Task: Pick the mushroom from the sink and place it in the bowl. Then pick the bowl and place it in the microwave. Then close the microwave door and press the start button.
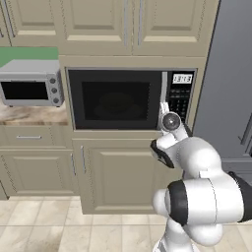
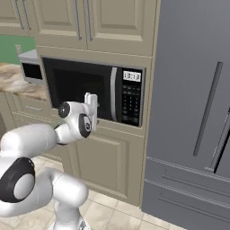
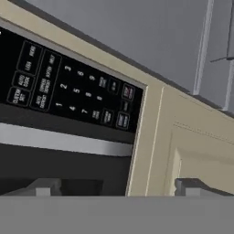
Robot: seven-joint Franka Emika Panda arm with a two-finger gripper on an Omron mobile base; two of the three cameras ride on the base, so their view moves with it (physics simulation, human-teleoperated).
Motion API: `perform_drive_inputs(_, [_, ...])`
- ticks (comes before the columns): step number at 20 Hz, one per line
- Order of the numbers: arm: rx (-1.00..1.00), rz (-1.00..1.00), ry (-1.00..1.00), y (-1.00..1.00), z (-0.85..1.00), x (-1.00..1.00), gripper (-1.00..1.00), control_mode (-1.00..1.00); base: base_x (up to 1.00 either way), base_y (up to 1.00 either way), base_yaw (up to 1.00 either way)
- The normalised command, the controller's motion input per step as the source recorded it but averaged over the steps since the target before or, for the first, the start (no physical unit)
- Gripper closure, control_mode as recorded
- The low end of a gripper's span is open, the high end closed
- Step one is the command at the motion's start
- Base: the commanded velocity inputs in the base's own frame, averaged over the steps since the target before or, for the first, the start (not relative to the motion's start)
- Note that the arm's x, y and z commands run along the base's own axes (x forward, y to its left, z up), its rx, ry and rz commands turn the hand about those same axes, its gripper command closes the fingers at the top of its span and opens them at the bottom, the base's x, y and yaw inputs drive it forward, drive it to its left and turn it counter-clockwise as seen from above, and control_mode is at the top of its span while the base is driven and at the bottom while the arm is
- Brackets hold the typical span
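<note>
The microwave (image 1: pixel 115 98) is built into the cabinet wall, and its black-windowed door (image 1: pixel 114 100) is closed. The long vertical handle (image 1: pixel 164 91) stands beside the keypad (image 1: pixel 180 98). My gripper (image 1: pixel 164 109) hovers just in front of the handle and keypad, at the microwave's lower right. In the right base view the gripper (image 2: pixel 91 107) points at the microwave (image 2: pixel 81 87), left of the keypad (image 2: pixel 131 102). The hand view looks at the keypad (image 3: pixel 73 89) rolled sideways, and the gripper (image 3: pixel 118 187) is open with nothing between its fingertips (image 3: pixel 43 187). The bowl shows faintly through the microwave's window; the mushroom and sink are out of view.
A small silver toaster oven (image 1: pixel 30 83) sits on the marble counter (image 1: pixel 29 115) to the left. A tall grey refrigerator (image 2: pixel 193 112) stands right of the microwave. Beige cabinet doors (image 1: pixel 118 172) lie below it, above a tiled floor (image 1: pixel 49 231).
</note>
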Motion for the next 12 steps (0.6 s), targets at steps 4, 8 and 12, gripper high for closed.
perform_drive_inputs(4, [0.10,-0.03,-0.16,-0.48,-0.56,0.00,-1.00,-1.00,0.00,0.00,0.00])
perform_drive_inputs(8, [0.15,0.00,-0.12,-0.30,-0.29,-0.12,-1.00,-1.00,0.00,0.00,0.00])
perform_drive_inputs(12, [0.26,0.07,0.00,-0.46,-0.03,-0.44,-1.00,-1.00,0.00,0.00,0.00])
